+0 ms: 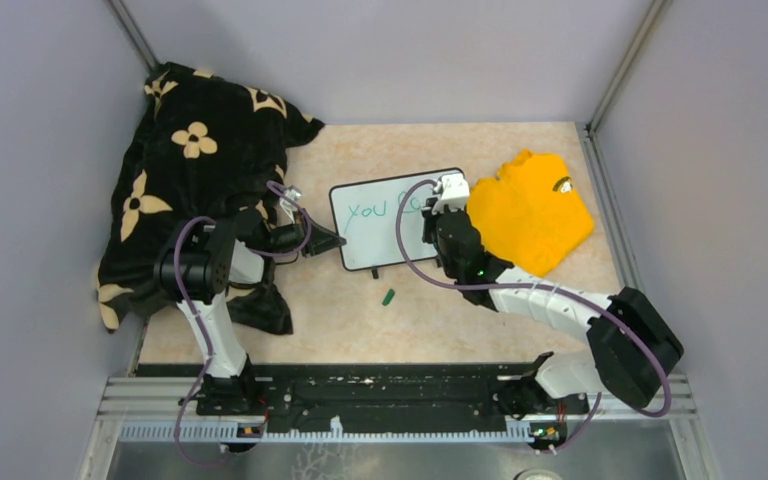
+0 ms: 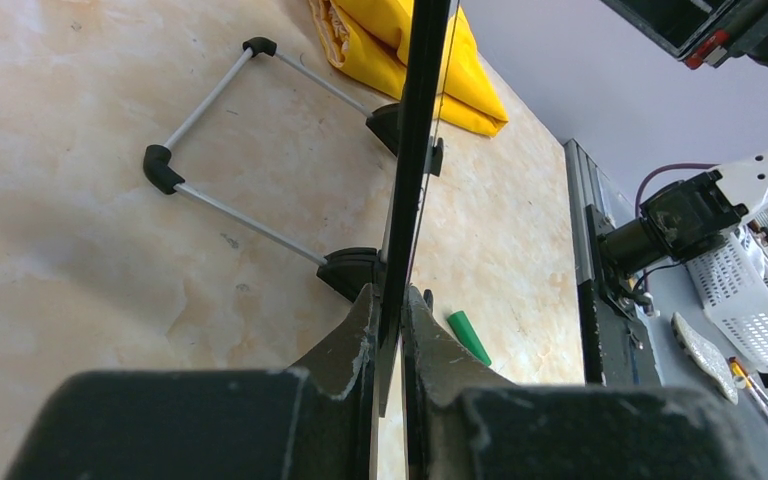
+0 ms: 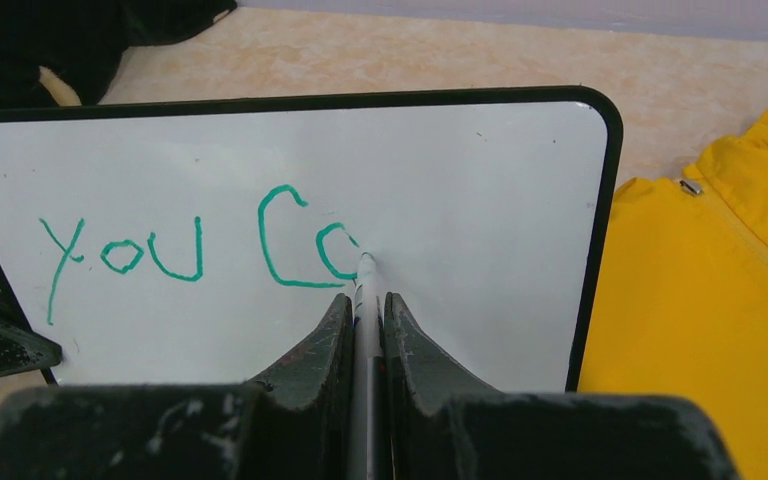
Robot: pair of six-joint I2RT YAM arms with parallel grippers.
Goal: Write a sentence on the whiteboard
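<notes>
The whiteboard (image 1: pixel 385 222) stands tilted on the table's middle, white with a thin black frame. Green letters "YOU Co" (image 3: pixel 200 250) run across it. My left gripper (image 1: pixel 332 241) is shut on the board's left edge; in the left wrist view the frame edge (image 2: pixel 415 150) runs between my gripper's (image 2: pixel 392 305) fingers, with the wire stand (image 2: pixel 220 150) behind it. My right gripper (image 3: pixel 365 300) is shut on a white marker (image 3: pixel 365 290), whose tip touches the board at the end of the last green letter. From above, the right gripper (image 1: pixel 440 215) sits over the board's right part.
A green marker cap (image 1: pixel 388 297) lies on the table in front of the board, also seen as the cap (image 2: pixel 468 335) in the left wrist view. A yellow garment (image 1: pixel 530 210) lies just right of the board. A black flower-patterned cloth (image 1: pixel 195 170) covers the left side.
</notes>
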